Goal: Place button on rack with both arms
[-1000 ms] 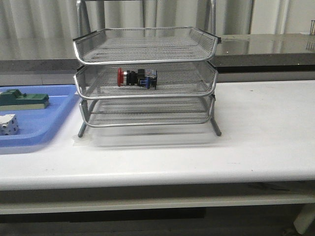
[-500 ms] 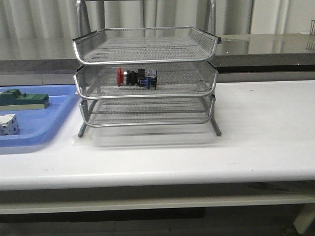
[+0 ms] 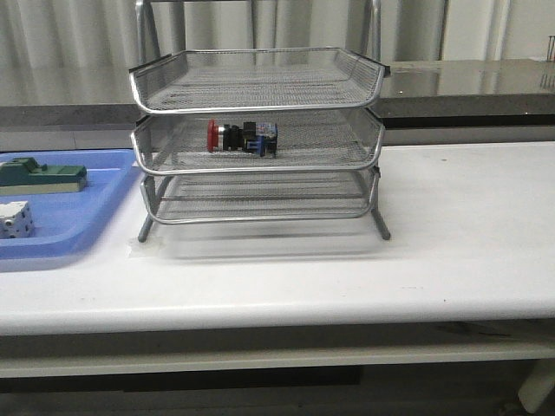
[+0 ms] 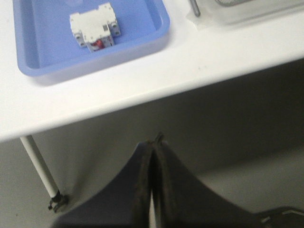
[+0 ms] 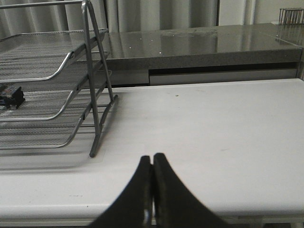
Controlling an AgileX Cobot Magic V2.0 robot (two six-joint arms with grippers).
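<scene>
I see the small push-button w/ red mushroom head, black-silver middle and blue rear block [image 3: 242, 138] lying on its side on the middle tier of the three-tier silver wire-mesh rack [image 3: 257, 139], toward the left half of that tier, red head pointing left. Nothing in front veils it, but fine detail is hard to read. In the right wrist view only a dark end of it [image 5: 11, 97] shows at the frame edge, rest cut off.

Neither arm shows in the front view. Left gripper [image 4: 153, 156]: its two black fingers are pressed together w/ nothing between them, held above table height. Right gripper [image 5: 152, 167]: fingers likewise closed tight and empty, raised over the table front, well apart from the rack.

Left of the rack sits a flat blue plastic tray [image 3: 82, 230], cut off at the frame edge. In it a green-and-beige block [image 3: 42, 176] and a white cube-like part [image 3: 15, 218], both partly cropped. From the left wrist the white part [image 4: 94, 30] shows a small red spot on it.

All of it rests on a white table [image 3: 434, 234]; a thin white leg [image 4: 39, 166] shows under it. Behind: a dark glossy counter [image 5: 204, 42] and pale curtains [image 3: 78, 30].
</scene>
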